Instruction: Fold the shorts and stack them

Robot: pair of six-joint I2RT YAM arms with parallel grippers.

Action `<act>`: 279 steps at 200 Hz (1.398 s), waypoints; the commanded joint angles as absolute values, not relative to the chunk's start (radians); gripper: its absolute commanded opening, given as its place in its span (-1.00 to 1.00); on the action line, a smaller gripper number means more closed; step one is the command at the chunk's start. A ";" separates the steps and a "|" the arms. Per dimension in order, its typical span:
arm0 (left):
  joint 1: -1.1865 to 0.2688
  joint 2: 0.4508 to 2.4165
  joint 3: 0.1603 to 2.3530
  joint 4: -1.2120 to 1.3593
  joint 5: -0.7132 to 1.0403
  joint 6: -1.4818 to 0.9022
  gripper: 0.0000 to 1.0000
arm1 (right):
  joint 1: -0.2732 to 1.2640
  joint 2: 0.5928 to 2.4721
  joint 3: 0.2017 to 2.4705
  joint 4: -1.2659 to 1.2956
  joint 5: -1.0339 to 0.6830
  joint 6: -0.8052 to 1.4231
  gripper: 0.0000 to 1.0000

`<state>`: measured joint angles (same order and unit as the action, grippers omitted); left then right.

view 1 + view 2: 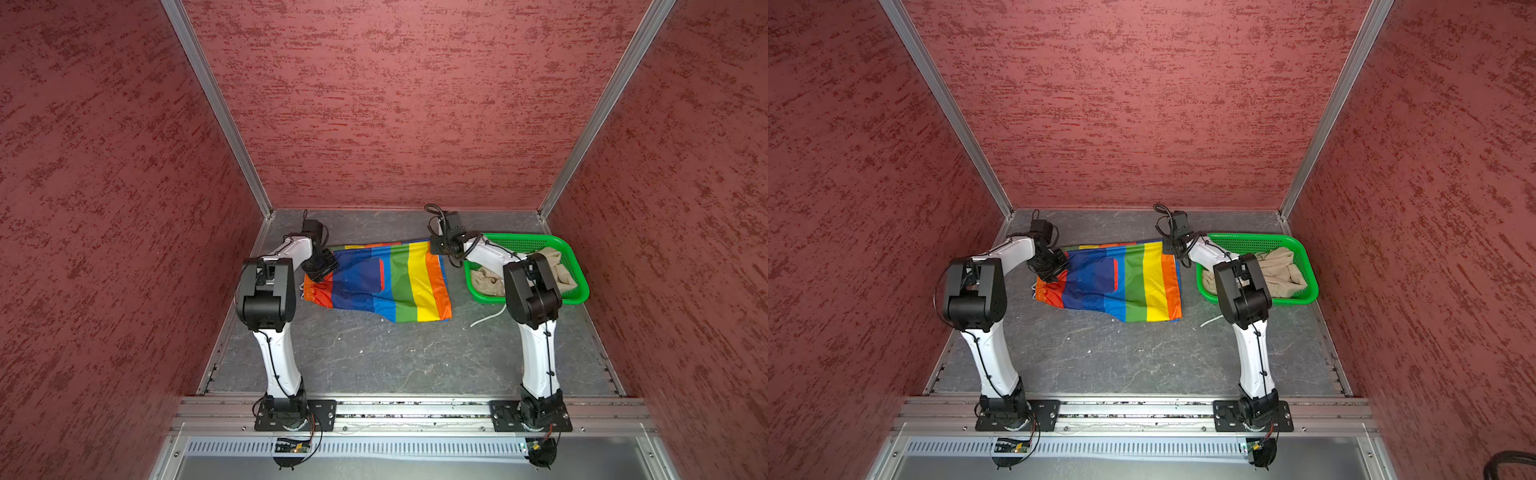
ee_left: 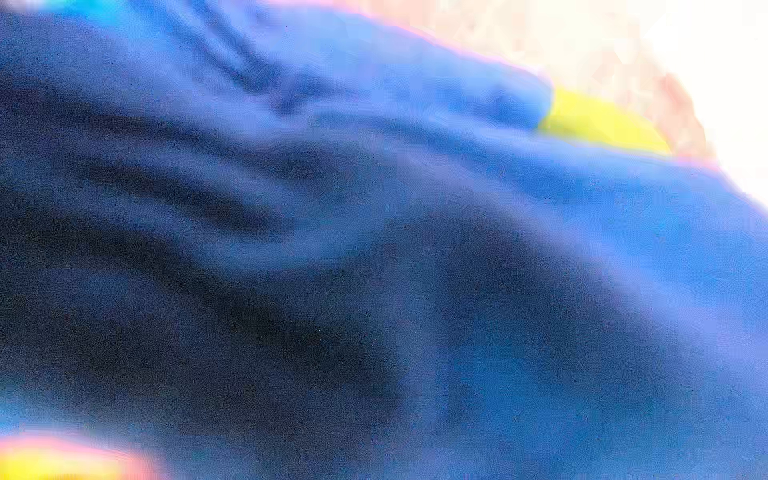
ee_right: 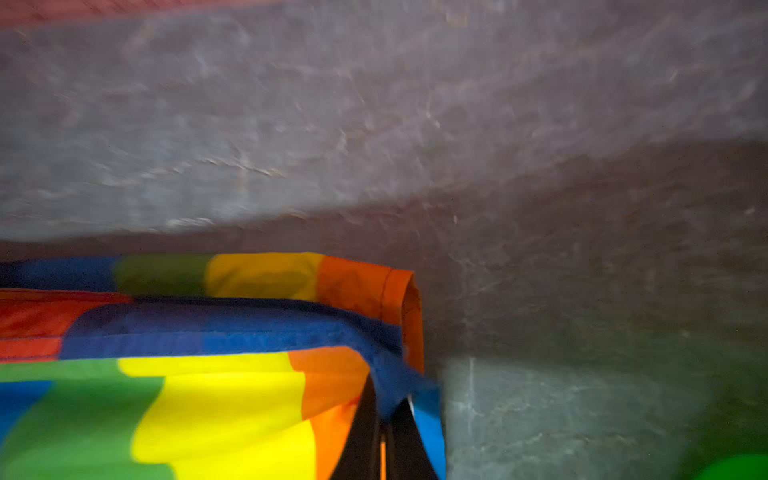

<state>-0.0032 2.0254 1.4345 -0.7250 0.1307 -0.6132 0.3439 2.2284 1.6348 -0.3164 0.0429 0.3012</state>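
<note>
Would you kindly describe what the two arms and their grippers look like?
The left arm and right arm have white tapered shells, bulky black joint housings and black base plates. Thin black cables run along them. The left gripper and right gripper are black.

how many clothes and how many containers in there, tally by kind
shorts: 2 (thin rainbow-striped shorts, plain beige shorts)
baskets: 1 (green perforated plastic basket)
total: 3
</note>
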 commanded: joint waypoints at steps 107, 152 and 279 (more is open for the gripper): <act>0.083 1.483 1.415 -0.818 0.240 -0.581 0.63 | 0.553 1.812 1.536 -0.228 0.327 0.065 0.49; 0.275 1.285 1.228 -0.812 0.298 -0.579 0.84 | 0.890 1.803 1.448 -0.045 0.331 -0.177 0.97; 0.405 1.346 0.927 -0.683 0.394 -0.597 0.99 | 1.113 2.351 1.816 -0.023 0.092 -0.188 0.97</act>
<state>0.4042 1.3258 0.9539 -0.7341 0.3916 -0.5896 1.1152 2.3051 1.7676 -0.0334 0.1310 -0.2150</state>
